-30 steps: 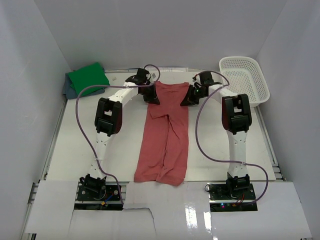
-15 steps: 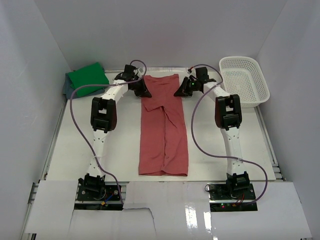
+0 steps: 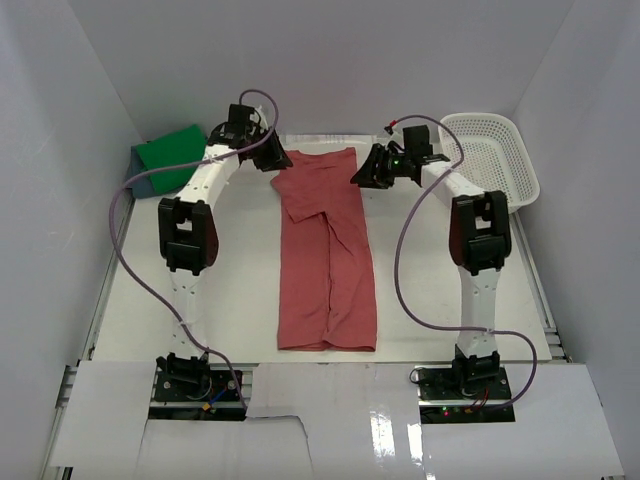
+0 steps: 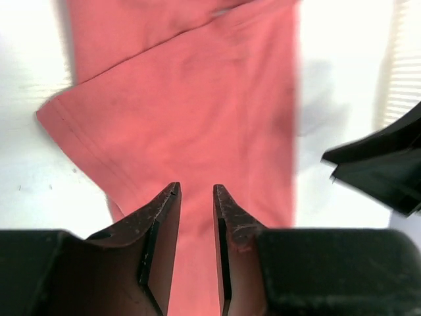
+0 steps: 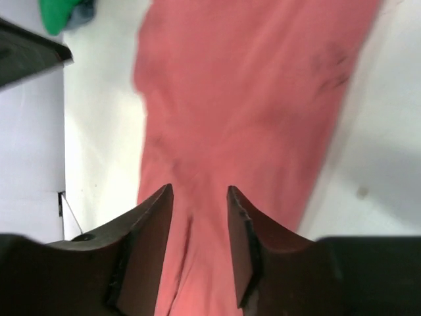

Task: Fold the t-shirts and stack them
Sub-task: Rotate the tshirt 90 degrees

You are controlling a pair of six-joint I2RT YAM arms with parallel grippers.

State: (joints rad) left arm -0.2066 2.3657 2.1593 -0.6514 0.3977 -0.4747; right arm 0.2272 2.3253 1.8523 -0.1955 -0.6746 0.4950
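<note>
Top external: the brick-red t-shirt (image 3: pixel 328 255) lies as a long folded strip on the desk (image 3: pixel 220 300). Left fingers (image 4: pixel 164 224) and right fingers (image 5: pixel 151 230) hover spread and empty over its far end. I'd pinch both far corners level, then carry them evenly to the near hem.

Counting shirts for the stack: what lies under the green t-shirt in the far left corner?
Under the green t-shirt a blue-grey cloth peeks out at its left edge; the rest is covered.
</note>
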